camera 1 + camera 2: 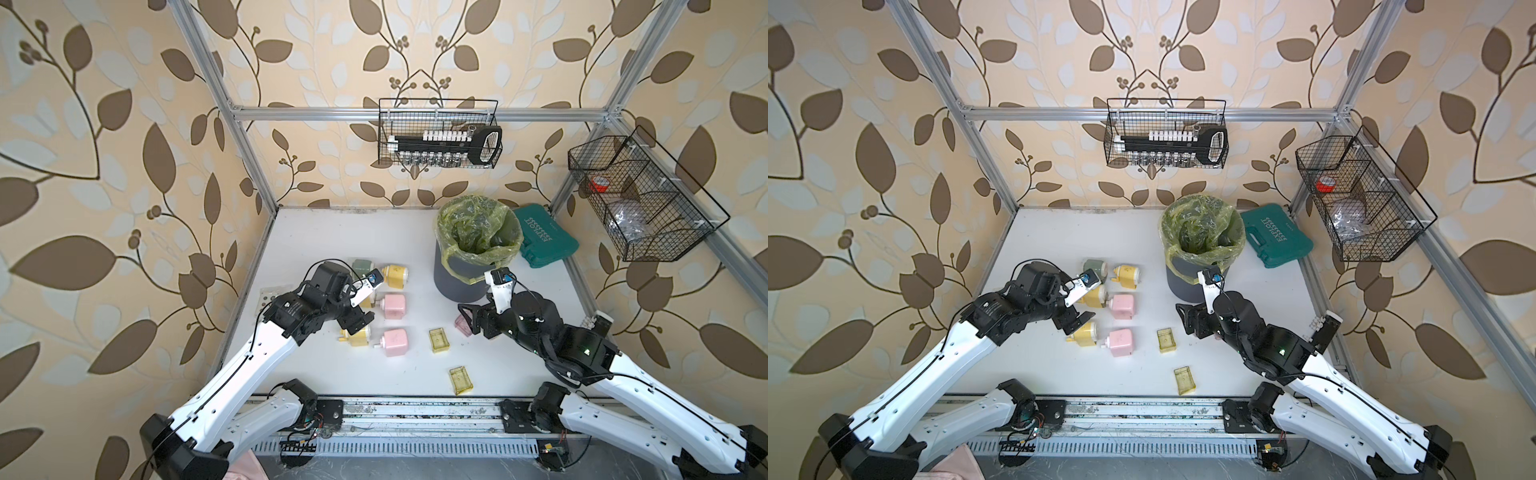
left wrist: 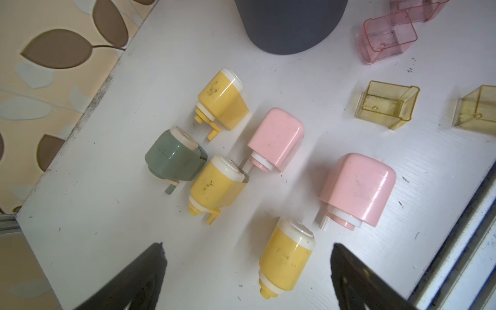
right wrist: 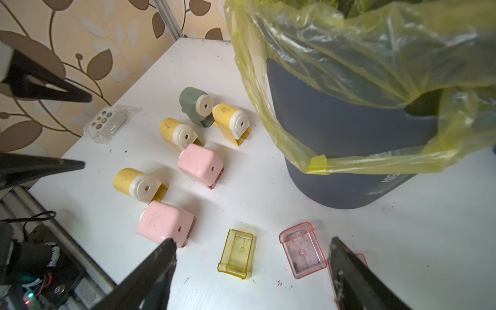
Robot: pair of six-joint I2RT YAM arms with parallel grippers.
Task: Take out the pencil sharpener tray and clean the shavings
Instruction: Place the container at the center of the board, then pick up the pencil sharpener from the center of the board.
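Observation:
Several pencil sharpeners lie on the white table: a green one (image 2: pixel 174 158), yellow ones and pink ones. My left gripper (image 2: pixel 247 244) (image 1: pixel 357 322) hangs open over the nearest yellow sharpener (image 2: pixel 287 257), touching nothing. My right gripper (image 3: pixel 252 239) (image 1: pixel 469 322) is open above two loose trays: a yellow tray (image 3: pixel 237 255) and a pink tray (image 3: pixel 303 252) with dark residue on its floor. Another pink tray (image 3: pixel 361 259) is mostly hidden behind one finger. A second yellow tray (image 1: pixel 460 379) lies nearer the front edge. Fine dark shavings (image 3: pixel 279 283) speckle the table.
A grey bin with a yellow-green bag (image 1: pixel 478 232) stands just beyond my right gripper. A teal case (image 1: pixel 544 241) lies behind it. A small clear packet (image 3: pixel 106 124) sits at the table's left edge. Wire baskets (image 1: pixel 440 133) hang on the frame.

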